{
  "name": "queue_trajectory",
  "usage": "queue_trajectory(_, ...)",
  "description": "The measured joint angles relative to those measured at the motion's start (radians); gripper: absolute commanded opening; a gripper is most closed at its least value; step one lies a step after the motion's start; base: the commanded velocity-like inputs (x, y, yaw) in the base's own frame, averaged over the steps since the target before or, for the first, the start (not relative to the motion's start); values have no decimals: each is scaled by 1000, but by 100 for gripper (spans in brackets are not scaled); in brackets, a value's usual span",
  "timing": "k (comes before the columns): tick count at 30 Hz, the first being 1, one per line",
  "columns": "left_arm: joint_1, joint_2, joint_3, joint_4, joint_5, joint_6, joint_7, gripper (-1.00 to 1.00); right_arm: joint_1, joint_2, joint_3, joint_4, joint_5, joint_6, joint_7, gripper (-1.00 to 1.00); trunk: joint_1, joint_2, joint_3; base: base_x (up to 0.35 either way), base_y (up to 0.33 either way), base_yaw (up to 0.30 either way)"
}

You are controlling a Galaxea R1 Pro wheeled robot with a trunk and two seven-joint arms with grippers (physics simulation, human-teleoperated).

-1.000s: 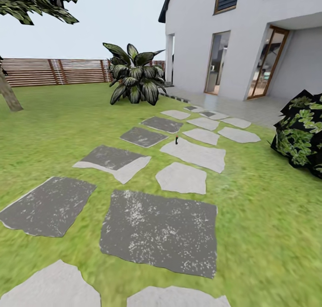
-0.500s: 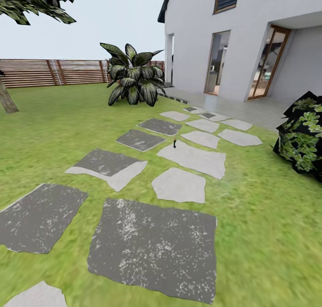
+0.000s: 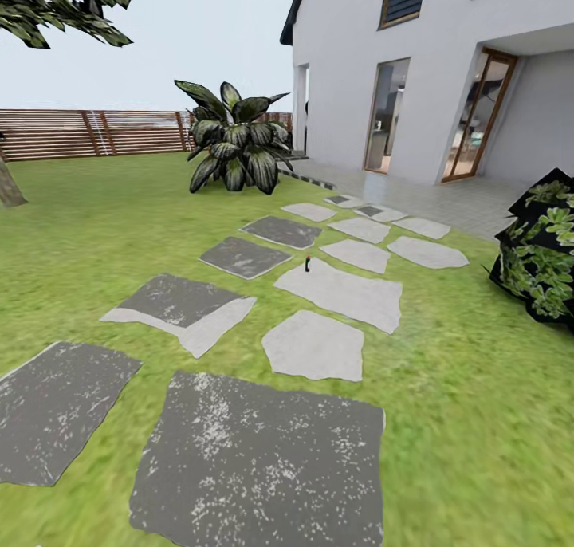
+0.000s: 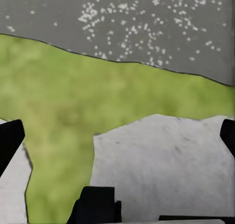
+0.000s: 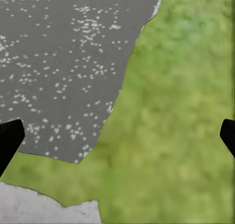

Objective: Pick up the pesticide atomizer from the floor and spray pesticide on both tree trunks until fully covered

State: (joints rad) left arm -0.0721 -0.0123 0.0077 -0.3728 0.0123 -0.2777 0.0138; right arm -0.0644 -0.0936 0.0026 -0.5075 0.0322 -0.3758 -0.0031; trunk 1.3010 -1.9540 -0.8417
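**Two open grippers, one small bottle still well ahead**

Both of my grippers hang empty with their fingers spread wide. In the left wrist view the left gripper [image 4: 117,136] shows its dark fingertips [image 4: 10,138] at the two edges of the picture, with pale stone and grass between them; the right gripper [image 5: 117,136] looks the same over a dark speckled slab and lawn. Nothing sits between either pair of fingers.

The pesticide atomizer [image 3: 307,265] stands upright — a tiny dark shape at the far-left corner of a pale stepping stone [image 3: 343,292], well ahead of me along the path. It looks to be at the stone's edge, though at this size I cannot tell whether its base rests on stone or grass. One tree trunk [image 3: 8,186] leans at the far left edge by the wooden fence [image 3: 96,131], with foliage overhead; a broad-leaved plant [image 3: 235,152] and the white house [image 3: 383,68] lie beyond the path.

My step is the approach, so I judge the care lies in the driving: keep the bottle centred in the head view, slow early, and stop short of it so an arm can reach down — rolling too close risks knocking over something so small. I would lower one gripper with its fingers kept apart and straddle the bottle squarely before closing.
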Motion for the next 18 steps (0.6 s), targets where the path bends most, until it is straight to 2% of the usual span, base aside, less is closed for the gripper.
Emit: queue_trajectory(18, 0, 0, 0, 0, 0, 0, 0, 100, 0, 0, -1, 0, 0, 0, 0, 100, 0, 0, 0, 306, -133, 0)
